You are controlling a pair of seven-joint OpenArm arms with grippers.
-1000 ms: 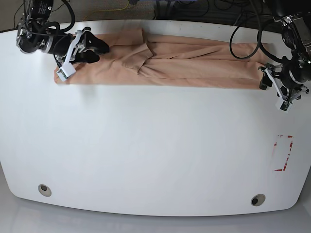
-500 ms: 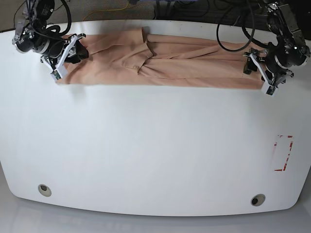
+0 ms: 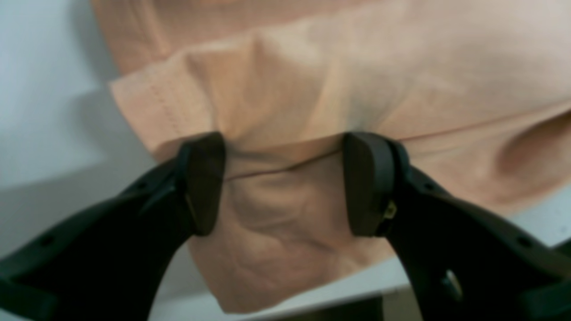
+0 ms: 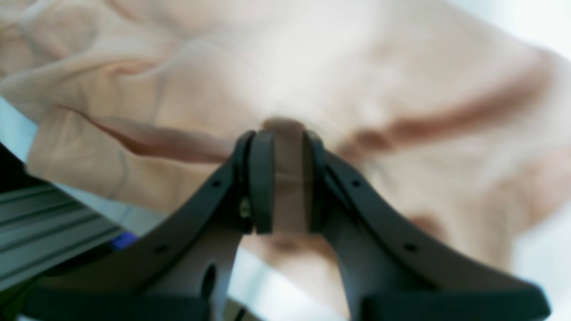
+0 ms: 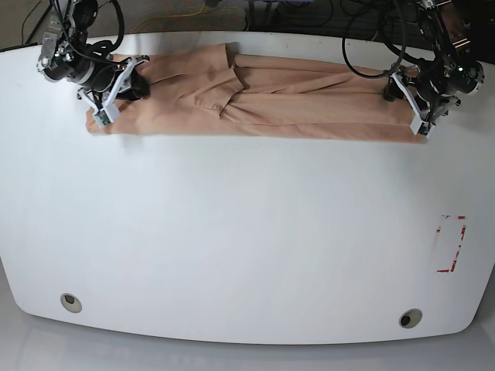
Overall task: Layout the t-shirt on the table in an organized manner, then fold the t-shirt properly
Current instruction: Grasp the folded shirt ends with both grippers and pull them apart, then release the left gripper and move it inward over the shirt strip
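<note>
Shirt: t-shirt [image 5: 263, 100] lies as a long band along the table's [image 5: 247, 232] far edge | I have the right gripper [image 4: 283, 178] pinched on a tuck at the band's left end, for lifting | left gripper [image 3: 283, 183] spread wide astride the hem at the right end, gripping nothing, poised to pinch.

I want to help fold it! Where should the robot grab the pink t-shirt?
Grab the t-shirt at its two short ends, coming in from outside each end. It lies as a long flat band along the table's far edge, so end grips keep it stretched. The right gripper already pinches a fold there; the left gripper straddles the other hem.
</note>
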